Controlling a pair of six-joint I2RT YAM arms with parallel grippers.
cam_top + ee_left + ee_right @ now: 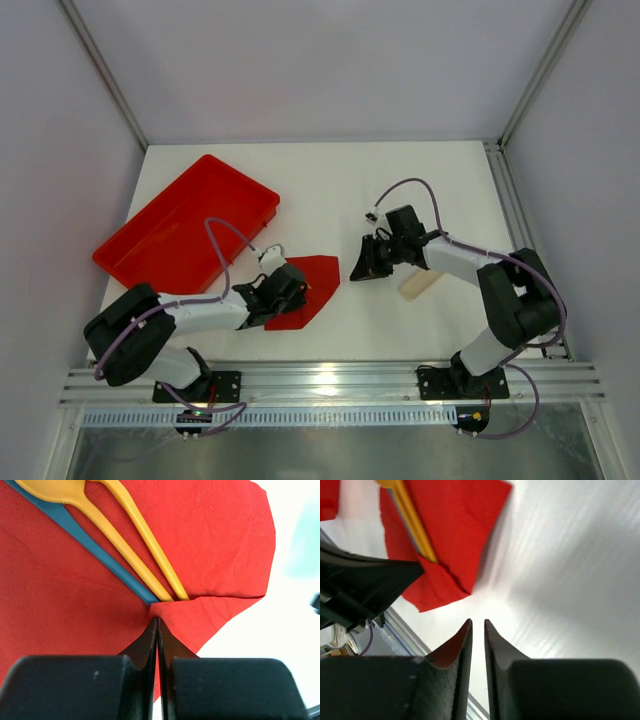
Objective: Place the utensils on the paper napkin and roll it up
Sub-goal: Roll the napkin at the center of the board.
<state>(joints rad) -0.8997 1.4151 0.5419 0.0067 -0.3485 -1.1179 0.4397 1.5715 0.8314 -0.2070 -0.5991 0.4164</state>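
Top view: the roll-up looks to be the step in hand, with the left claw (290,290) set down on the middle of the napkin (318,282), which lies flat on the bench (400,180) just right of the tray (180,230). The right claw (360,268) hangs just beside the napkin's right edge, apart from it. A pale piece (420,284) lies on the bench under the right arm, and whether it is cutlery cannot be told from here. Left wrist view: the utensils (143,532), two yellow handles and a blue one side by side, lie on the napkin with their ends meeting a crease directly ahead of the left claw. That claw is clenched tight, its tips at the crease, and it appears to pinch a flap of napkin turned over the handle ends. Right wrist view: the right claw's jaws stand narrowly parted with nothing between them, over bare bench. The napkin and utensils sit up and to the left of it, with the left claw's dark bulk further left. The next move, by this evidence, calls for the left claw to carry its pinched flap over the handles without dragging them out of line. The right claw would need to come in and pin or tuck the napkin's far side. The thin paper may slip or tear under too hard a pull.
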